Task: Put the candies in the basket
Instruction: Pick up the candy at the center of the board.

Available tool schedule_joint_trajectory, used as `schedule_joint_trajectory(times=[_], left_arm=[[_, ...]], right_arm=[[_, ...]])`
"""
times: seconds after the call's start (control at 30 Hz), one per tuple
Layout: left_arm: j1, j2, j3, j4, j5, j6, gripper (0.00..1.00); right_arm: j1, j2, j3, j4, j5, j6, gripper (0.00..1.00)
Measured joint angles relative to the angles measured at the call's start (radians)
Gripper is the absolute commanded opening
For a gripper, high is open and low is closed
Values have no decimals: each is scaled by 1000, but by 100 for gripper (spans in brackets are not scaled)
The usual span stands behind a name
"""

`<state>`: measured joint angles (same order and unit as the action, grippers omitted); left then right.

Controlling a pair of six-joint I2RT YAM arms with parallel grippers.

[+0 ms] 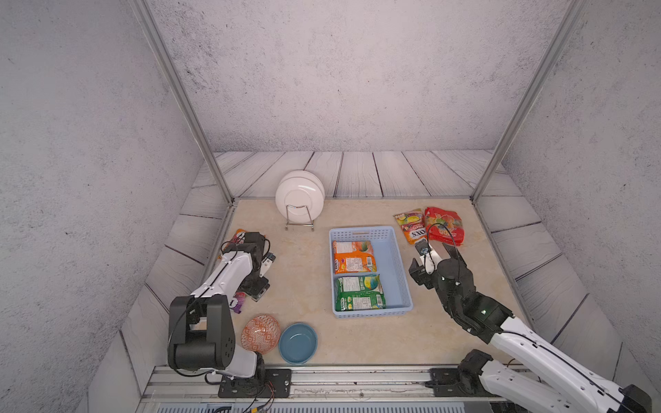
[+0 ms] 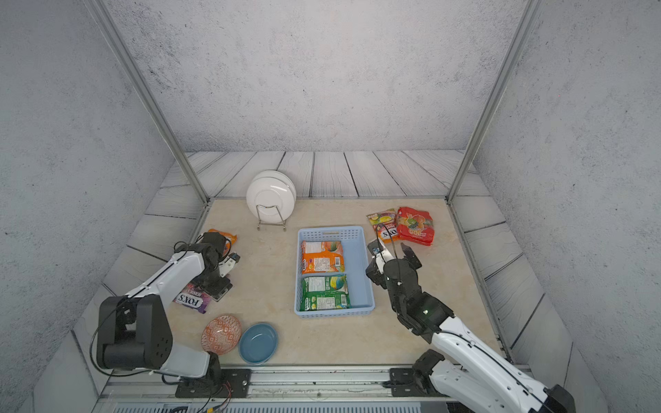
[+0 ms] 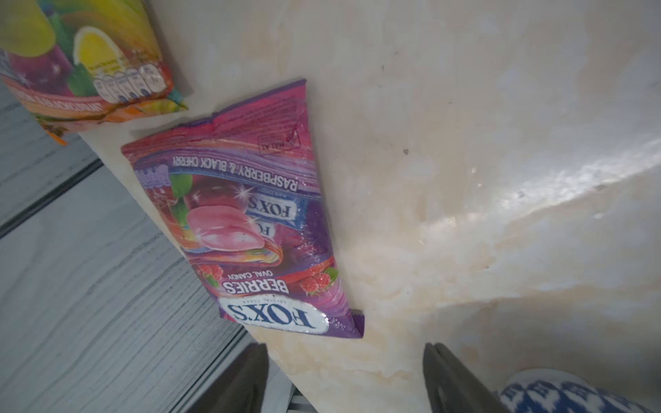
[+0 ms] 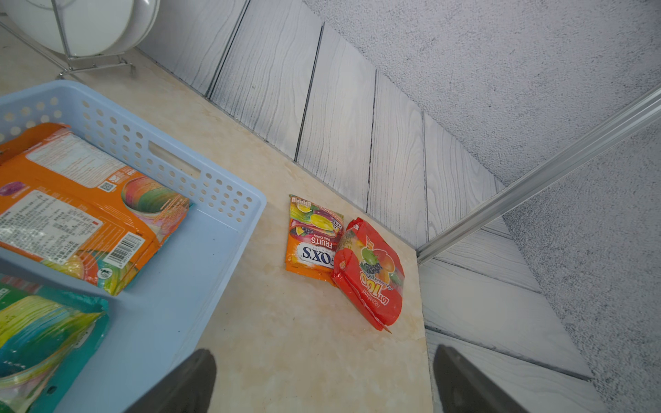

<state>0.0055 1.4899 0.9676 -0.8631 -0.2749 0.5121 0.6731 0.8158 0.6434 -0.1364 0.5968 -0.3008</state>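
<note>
Empty left jaws apart near the purple bag (image 3: pixel 246 214); empty right jaws wide, short of the red bag (image 4: pixel 370 275).

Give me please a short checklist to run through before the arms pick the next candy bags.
1. Left gripper open and empty: ok.
2. Purple bag lying flat, nothing on it: ok.
3. Right gripper open and empty: ok.
4. Basket has bare floor left beside its two bags: ok.
5. Fruits bag apart from red bag: not ok, they touch.
6. Left gripper's height above the purple bag: cannot tell.
</note>
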Motion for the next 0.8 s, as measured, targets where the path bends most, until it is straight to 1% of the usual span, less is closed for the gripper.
schedule_joint_trajectory(times=[0.07,0.13,0.27,0.4,0.57,0.67,0.7,0.8], left_arm=[[14,13,-11,39,-17,13,73],[26,32,-12,68,-29,22,70],[48,64,-15,121,-33,35,68],[73,94,-18,158,-33,44,63],[79,135,-40,192,-20,43,61],[79,156,-55,205,-13,41,57],[79,162,-58,211,-17,41,54],[80,166,-61,225,-22,38,37]], right_arm=[[0,-3,0,0,0,0,99],[0,-5,-3,6,3,-3,99],[0,-5,-10,7,6,-8,99],[0,-5,-11,14,8,-14,99],[0,-5,-11,20,6,-18,99],[0,-5,-11,21,8,-23,99],[0,-5,-11,21,8,-24,99],[0,-11,-11,21,7,-25,99]])
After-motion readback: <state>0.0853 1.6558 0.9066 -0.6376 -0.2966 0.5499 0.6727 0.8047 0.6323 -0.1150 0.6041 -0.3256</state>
